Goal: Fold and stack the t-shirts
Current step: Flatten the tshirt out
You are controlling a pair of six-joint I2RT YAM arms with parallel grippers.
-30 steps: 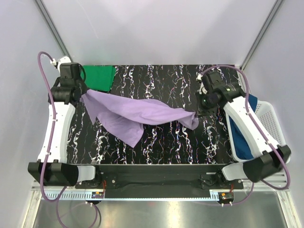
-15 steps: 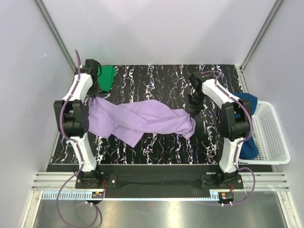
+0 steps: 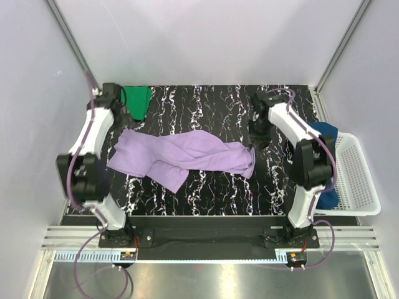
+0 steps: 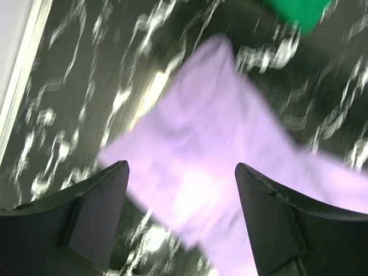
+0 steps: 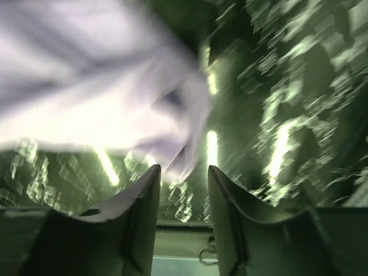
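The lavender t-shirt [image 3: 187,156] lies spread and crumpled across the middle of the black marbled table [image 3: 212,103], free of both grippers. My left gripper [image 3: 115,107] hangs open over the lavender t-shirt's [image 4: 207,138] left end, with nothing between the tips of my left gripper [image 4: 181,169]. My right gripper [image 3: 260,140] is closing just past the lavender t-shirt's [image 5: 103,98] right end; in the blurred right wrist view the cloth ends just short of the tips of my right gripper [image 5: 184,169]. The green t-shirt [image 3: 138,101] lies folded at the back left. The dark blue t-shirt [image 3: 325,134] hangs over the basket's left side.
A white mesh basket [image 3: 360,171] sits off the table's right edge, with dark blue cloth inside it. Grey walls and metal corner posts close in the back and sides. The green t-shirt's corner [image 4: 296,11] shows beyond the lavender one.
Both grippers have opened and let go of the lavender t-shirt, which has dropped flat onto the table. Both arms have swung over the last second and now reach toward the back.
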